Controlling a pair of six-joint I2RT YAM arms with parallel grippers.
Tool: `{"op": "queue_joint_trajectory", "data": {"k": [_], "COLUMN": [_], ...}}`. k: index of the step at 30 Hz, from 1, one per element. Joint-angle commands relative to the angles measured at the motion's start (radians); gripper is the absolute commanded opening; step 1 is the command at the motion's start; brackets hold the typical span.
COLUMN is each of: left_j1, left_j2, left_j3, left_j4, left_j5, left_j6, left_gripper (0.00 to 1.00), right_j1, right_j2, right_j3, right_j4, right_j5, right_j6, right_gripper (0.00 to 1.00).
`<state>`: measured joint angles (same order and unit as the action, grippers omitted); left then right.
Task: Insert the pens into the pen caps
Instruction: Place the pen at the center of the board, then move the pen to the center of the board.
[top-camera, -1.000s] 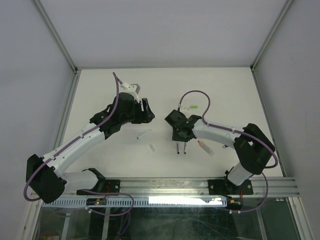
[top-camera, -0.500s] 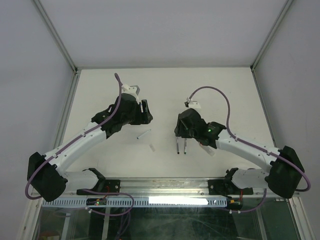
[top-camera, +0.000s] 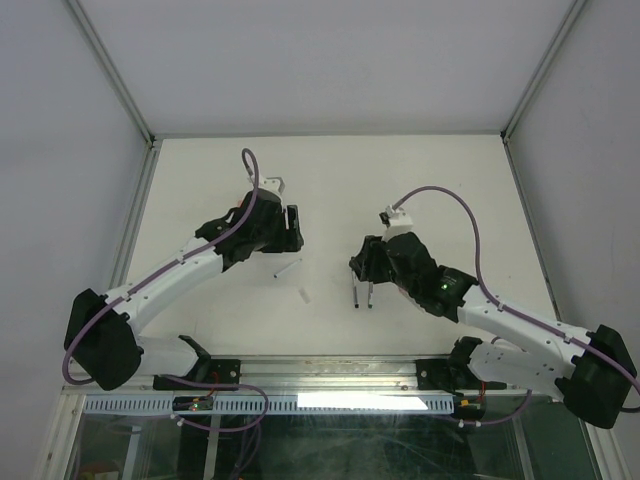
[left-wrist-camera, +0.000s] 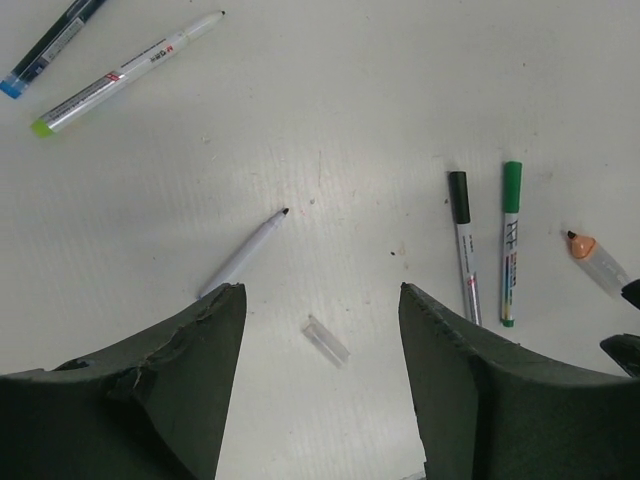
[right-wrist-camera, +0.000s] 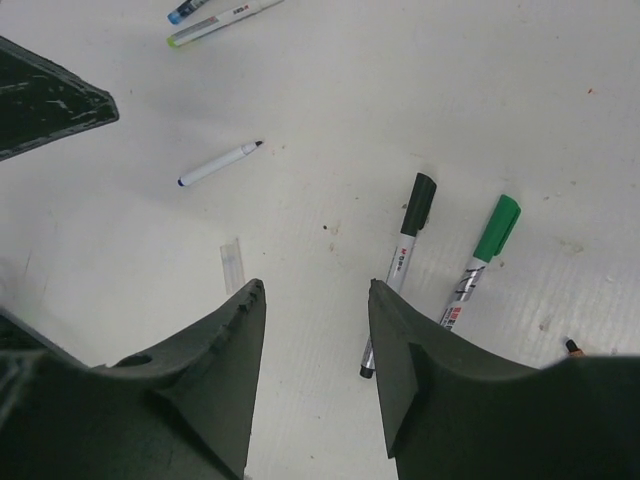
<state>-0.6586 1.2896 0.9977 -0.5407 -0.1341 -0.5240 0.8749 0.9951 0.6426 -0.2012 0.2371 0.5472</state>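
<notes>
In the left wrist view, a white pen (left-wrist-camera: 245, 255) with a bare dark tip lies beside a short clear pen cap (left-wrist-camera: 327, 340). To their right lie a black-capped pen (left-wrist-camera: 462, 245), a green-capped pen (left-wrist-camera: 510, 240) and a thick clear pen with an orange tip (left-wrist-camera: 597, 262). My left gripper (left-wrist-camera: 320, 290) hangs open and empty above the clear cap. My right gripper (right-wrist-camera: 315, 285) is open and empty too, over the far ends of the black-capped pen (right-wrist-camera: 405, 250) and green-capped pen (right-wrist-camera: 480, 255). The clear cap (right-wrist-camera: 232, 265) lies off its left finger. From above, both grippers (top-camera: 292, 225) (top-camera: 363, 264) hover mid-table.
A dark blue pen (left-wrist-camera: 50, 40) and a white pen with a light green end (left-wrist-camera: 130, 70) lie together, farther off in the left wrist view. The left gripper's finger (right-wrist-camera: 50, 105) shows at the upper left of the right wrist view. Low walls border the white table (top-camera: 450, 170).
The right gripper's jaws have spread wider. The right arm's elbow has swung out to the right and nearer, the wrist now covering the orange-tipped pen. The left gripper shifted slightly lower.
</notes>
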Motion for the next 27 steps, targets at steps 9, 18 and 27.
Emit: {"op": "queue_joint_trajectory", "data": {"k": [9, 18, 27], "left_j1": [0.065, 0.119, 0.145], "left_j2": [0.080, 0.132, 0.249], "left_j3": [0.059, 0.119, 0.143], "left_j4": [0.004, 0.009, 0.069], "left_j5": [-0.029, -0.043, -0.001], "left_j6": [0.154, 0.185, 0.321], "left_gripper": [0.64, 0.64, 0.63], "right_j1": [-0.025, -0.096, -0.120], "right_j2": [-0.012, 0.033, 0.033], "right_j3": [0.057, 0.087, 0.110], "right_j4": [0.065, 0.012, -0.081], "right_j5": [-0.157, -0.284, -0.406], "right_j6": [-0.108, -0.082, -0.168], "right_gripper": [0.48, 0.48, 0.47]}}
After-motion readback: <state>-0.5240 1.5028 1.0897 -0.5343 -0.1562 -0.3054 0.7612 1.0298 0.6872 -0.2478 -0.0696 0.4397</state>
